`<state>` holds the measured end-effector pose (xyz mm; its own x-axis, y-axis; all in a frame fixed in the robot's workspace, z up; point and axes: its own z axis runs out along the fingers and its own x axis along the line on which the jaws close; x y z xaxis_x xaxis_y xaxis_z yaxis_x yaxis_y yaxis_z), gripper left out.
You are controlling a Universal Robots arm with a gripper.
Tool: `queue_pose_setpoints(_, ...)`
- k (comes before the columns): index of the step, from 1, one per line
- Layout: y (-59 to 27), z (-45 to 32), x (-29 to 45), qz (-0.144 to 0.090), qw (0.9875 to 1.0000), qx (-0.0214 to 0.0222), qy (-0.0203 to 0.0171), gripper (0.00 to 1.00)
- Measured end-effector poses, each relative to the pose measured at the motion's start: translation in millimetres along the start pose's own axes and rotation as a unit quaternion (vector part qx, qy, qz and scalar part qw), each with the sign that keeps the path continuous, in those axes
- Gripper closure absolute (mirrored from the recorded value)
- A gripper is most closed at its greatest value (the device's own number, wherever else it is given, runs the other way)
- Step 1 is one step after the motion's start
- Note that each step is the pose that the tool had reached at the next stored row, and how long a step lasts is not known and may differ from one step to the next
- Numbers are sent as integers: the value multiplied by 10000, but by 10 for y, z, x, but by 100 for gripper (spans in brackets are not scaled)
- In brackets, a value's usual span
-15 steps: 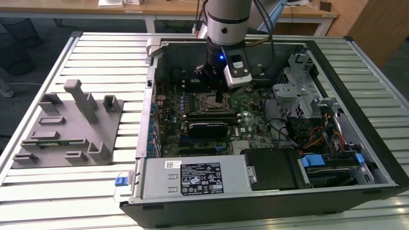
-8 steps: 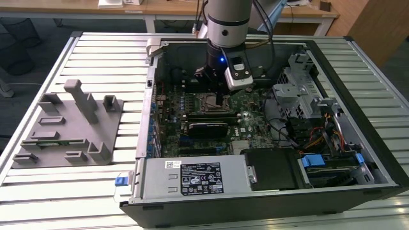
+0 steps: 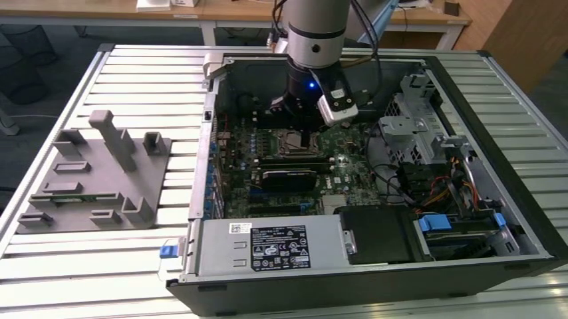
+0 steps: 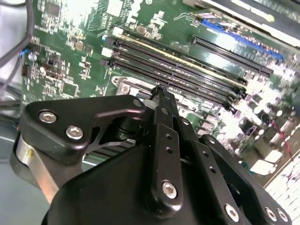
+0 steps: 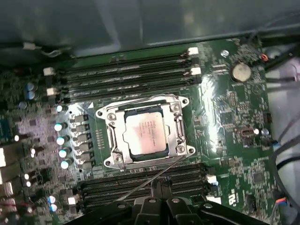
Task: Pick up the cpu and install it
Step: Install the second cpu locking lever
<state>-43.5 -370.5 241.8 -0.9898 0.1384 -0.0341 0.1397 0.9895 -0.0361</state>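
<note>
The cpu (image 5: 144, 133), a pale silvery square, lies flat inside the metal-framed socket (image 5: 110, 140) of the green motherboard (image 5: 229, 108). A thin lever wire (image 5: 154, 178) runs from the socket's corner toward my gripper (image 5: 161, 186). My gripper is shut with nothing between its fingers, and it sits just beside the socket over the memory slots. In the exterior view my gripper (image 3: 304, 135) hangs inside the open computer case, right above the socket (image 3: 288, 143). In the second wrist view the fingertips (image 4: 158, 93) meet close above the board.
Memory slots (image 5: 126, 75) flank the socket on two sides. The case walls (image 3: 209, 126), a drive cage (image 3: 413, 126) and cables (image 3: 443, 193) box the arm in. A grey slotted holder block (image 3: 98, 179) stands on the slatted table at the exterior view's left.
</note>
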Motion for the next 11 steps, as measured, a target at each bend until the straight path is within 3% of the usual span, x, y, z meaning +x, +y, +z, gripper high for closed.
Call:
queue_pose_setpoints(5, -1, 26, 1, -391, 9992, -10, -7, 89)
queue_pose_setpoints(11, -35, 67, 36, -444, 9990, -14, -8, 89)
